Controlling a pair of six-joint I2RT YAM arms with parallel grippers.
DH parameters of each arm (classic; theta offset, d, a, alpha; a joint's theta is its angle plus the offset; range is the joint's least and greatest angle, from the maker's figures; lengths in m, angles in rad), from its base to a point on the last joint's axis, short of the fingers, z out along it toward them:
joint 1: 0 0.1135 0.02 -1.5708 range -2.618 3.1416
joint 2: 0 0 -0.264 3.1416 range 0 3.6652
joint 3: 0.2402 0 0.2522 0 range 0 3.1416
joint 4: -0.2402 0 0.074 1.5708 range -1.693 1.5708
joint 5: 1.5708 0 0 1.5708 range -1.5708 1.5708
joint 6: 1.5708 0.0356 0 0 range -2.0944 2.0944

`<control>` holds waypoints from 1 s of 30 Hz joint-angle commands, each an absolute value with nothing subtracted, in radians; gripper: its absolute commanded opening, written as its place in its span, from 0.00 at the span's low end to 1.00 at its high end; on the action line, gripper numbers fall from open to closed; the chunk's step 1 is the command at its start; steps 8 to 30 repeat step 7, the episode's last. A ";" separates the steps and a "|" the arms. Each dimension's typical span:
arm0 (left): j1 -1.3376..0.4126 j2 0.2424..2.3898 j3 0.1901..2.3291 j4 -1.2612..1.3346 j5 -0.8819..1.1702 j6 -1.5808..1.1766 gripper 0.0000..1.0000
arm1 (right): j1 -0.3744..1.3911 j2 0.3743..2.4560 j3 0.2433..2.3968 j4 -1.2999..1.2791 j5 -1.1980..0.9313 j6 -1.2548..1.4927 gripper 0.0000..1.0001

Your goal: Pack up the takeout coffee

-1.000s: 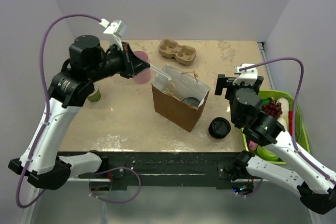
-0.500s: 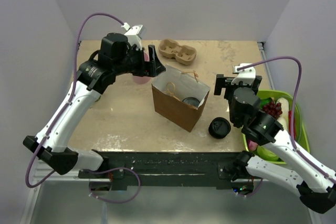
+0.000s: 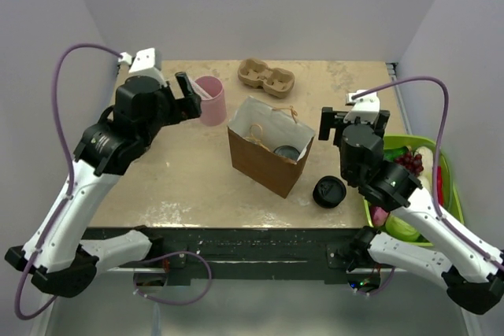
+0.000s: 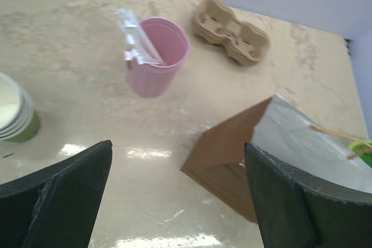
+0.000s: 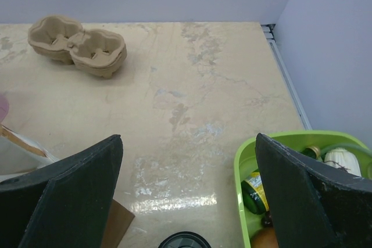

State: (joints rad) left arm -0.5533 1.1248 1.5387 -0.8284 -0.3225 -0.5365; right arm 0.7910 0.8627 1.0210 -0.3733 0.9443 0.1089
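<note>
The takeout coffee (image 3: 328,192) stands on the table just right of the open brown paper bag (image 3: 272,149), showing its round black lid; the lid's edge (image 5: 186,241) also peeks into the bottom of the right wrist view. A dark round-topped thing (image 3: 286,151) sits inside the bag. My left gripper (image 3: 189,98) is open and empty beside the pink cup (image 3: 209,100), left of the bag (image 4: 232,155). My right gripper (image 3: 354,122) is open and empty, behind and right of the coffee. Both wrist views show wide jaws, left (image 4: 177,201) and right (image 5: 186,201).
The pink cup (image 4: 156,65) holds wrapped straws (image 4: 136,36). A cardboard cup carrier (image 3: 266,76) lies at the back. A stack of white paper cups (image 4: 11,111) stands at the left. A green tray (image 3: 450,194) with groceries sits at the right edge.
My left gripper has opened and drawn back left from the bag's rim to beside the pink cup. The right arm has barely shifted.
</note>
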 commanded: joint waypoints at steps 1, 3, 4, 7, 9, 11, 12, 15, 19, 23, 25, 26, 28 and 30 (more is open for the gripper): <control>-0.557 1.043 1.482 -0.914 -0.617 -0.646 1.00 | 0.788 0.836 1.062 -0.399 0.985 0.167 0.98; -0.558 1.019 1.445 -0.917 -0.643 -0.661 1.00 | 0.788 0.824 1.062 -0.396 0.991 0.184 0.98; -0.558 0.997 1.431 -0.917 -0.647 -0.663 1.00 | 0.790 0.819 1.063 -0.394 0.992 0.186 0.98; -0.558 0.965 1.388 -0.905 -0.655 -0.667 1.00 | 0.788 0.802 1.072 -0.383 0.989 0.180 0.98; -0.558 0.965 1.388 -0.905 -0.655 -0.667 1.00 | 0.788 0.802 1.072 -0.383 0.989 0.180 0.98; -0.558 0.965 1.388 -0.905 -0.655 -0.667 1.00 | 0.788 0.802 1.072 -0.383 0.989 0.180 0.98; -0.558 0.965 1.388 -0.905 -0.655 -0.667 1.00 | 0.788 0.802 1.072 -0.383 0.989 0.180 0.98; -0.558 0.965 1.388 -0.905 -0.655 -0.667 1.00 | 0.788 0.802 1.072 -0.383 0.989 0.180 0.98; -0.558 0.965 1.388 -0.905 -0.655 -0.667 1.00 | 0.788 0.802 1.072 -0.383 0.989 0.180 0.98; -0.558 0.965 1.388 -0.905 -0.655 -0.667 1.00 | 0.788 0.802 1.072 -0.383 0.989 0.180 0.98; -0.558 0.965 1.388 -0.905 -0.655 -0.667 1.00 | 0.788 0.802 1.072 -0.383 0.989 0.180 0.98; -0.558 0.965 1.388 -0.905 -0.655 -0.667 1.00 | 0.788 0.802 1.072 -0.383 0.989 0.180 0.98; -0.558 0.965 1.388 -0.905 -0.655 -0.667 1.00 | 0.788 0.802 1.072 -0.383 0.989 0.180 0.98; -0.558 0.965 1.388 -0.905 -0.655 -0.667 1.00 | 0.788 0.802 1.072 -0.383 0.989 0.180 0.98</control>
